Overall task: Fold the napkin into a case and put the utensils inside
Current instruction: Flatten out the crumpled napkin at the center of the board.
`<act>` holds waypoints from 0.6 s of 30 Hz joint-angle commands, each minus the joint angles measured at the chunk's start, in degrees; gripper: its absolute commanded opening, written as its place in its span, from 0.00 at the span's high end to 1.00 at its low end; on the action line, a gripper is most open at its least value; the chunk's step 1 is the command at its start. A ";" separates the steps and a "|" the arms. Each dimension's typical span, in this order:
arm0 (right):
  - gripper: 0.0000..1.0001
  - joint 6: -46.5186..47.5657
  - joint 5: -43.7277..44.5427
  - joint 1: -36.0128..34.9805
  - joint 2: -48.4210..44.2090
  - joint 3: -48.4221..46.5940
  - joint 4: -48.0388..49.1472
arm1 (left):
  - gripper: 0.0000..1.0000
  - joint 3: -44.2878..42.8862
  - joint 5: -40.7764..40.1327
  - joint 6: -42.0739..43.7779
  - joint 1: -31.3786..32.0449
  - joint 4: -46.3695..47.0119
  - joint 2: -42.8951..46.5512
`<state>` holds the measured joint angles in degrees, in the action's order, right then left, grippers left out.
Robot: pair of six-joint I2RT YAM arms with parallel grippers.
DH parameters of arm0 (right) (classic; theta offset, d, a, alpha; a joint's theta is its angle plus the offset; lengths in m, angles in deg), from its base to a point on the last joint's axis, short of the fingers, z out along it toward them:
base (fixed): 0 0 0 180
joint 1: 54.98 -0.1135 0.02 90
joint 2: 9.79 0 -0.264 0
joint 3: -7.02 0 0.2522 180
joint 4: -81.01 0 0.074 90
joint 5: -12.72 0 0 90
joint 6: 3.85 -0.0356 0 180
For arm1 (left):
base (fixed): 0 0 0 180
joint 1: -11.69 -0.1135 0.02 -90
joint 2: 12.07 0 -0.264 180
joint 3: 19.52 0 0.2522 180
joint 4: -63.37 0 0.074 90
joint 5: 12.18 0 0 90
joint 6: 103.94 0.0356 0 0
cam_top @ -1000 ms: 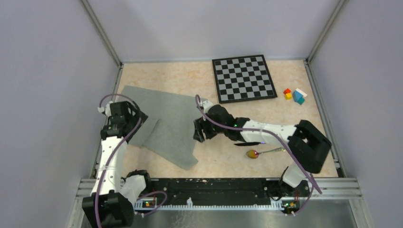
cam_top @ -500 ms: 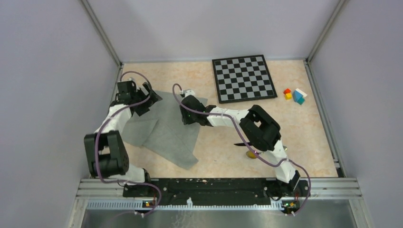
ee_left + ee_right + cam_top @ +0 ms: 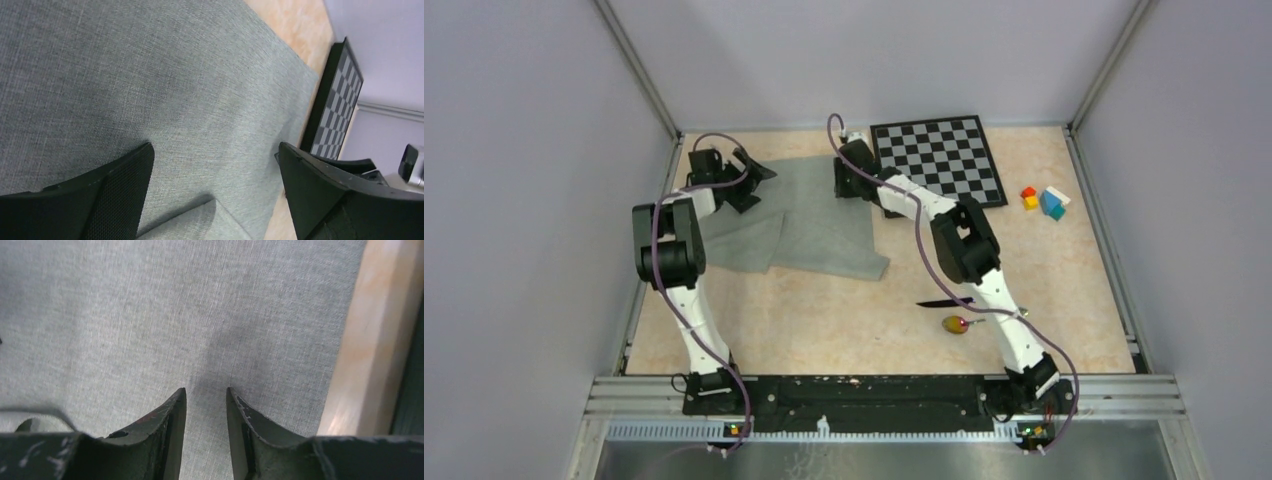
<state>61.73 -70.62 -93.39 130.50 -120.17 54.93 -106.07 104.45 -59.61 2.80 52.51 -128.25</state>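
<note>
The grey-green napkin (image 3: 819,215) lies flat at the back left of the table, with one flap (image 3: 744,245) folded over on its near left side. My left gripper (image 3: 752,180) hovers over its far left corner, jaws wide open; in the left wrist view this gripper (image 3: 215,147) has only the napkin (image 3: 165,75) and a folded edge beneath it. My right gripper (image 3: 850,184) is at the napkin's far right edge. In the right wrist view the gripper (image 3: 205,390) stands open with a narrow gap over flat napkin (image 3: 150,305). The dark knife (image 3: 944,302) and the spoon (image 3: 959,323) lie at the near right.
A black-and-white chessboard (image 3: 939,160) sits at the back, just right of the right gripper; its edge (image 3: 332,107) shows in the left wrist view. Small coloured blocks (image 3: 1044,200) lie at the far right. Walls enclose the table on three sides.
Both arms have stretched toward the back of the table. The napkin has shifted back and turned, its near corner now farther from the front edge. The right gripper's jaws have narrowed.
</note>
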 commanded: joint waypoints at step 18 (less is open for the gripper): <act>0.40 3.44 -15.57 4.67 -30.27 20.80 -11.21 | 0.32 1.63 -30.81 32.53 19.25 -34.87 19.04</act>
<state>67.19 -83.65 -88.41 113.27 -108.93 38.47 -106.66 81.02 -35.81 22.17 24.71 -109.30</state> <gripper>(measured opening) 0.598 0.712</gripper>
